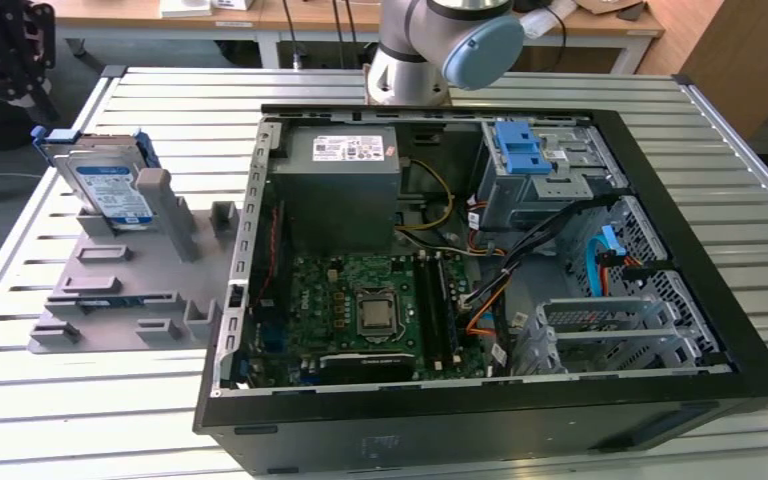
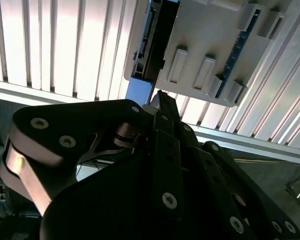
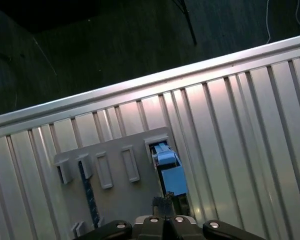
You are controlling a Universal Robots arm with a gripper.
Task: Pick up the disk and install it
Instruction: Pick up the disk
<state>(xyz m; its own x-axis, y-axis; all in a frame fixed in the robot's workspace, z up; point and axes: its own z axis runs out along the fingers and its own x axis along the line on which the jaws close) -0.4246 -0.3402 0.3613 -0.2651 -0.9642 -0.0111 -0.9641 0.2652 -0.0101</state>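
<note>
Fingers (image 3: 162, 202) together near blue-framed disk (image 1: 107, 187)

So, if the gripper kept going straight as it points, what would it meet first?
Probably the disk, standing on edge in the grey holder; its blue bracket lies right ahead of the gripper in both wrist views. The gap is hard to judge.

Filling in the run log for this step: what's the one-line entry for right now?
stage: pre-grasp | disk: upright in grey holder beside computer case | gripper: pointed at disk, not touching
</note>
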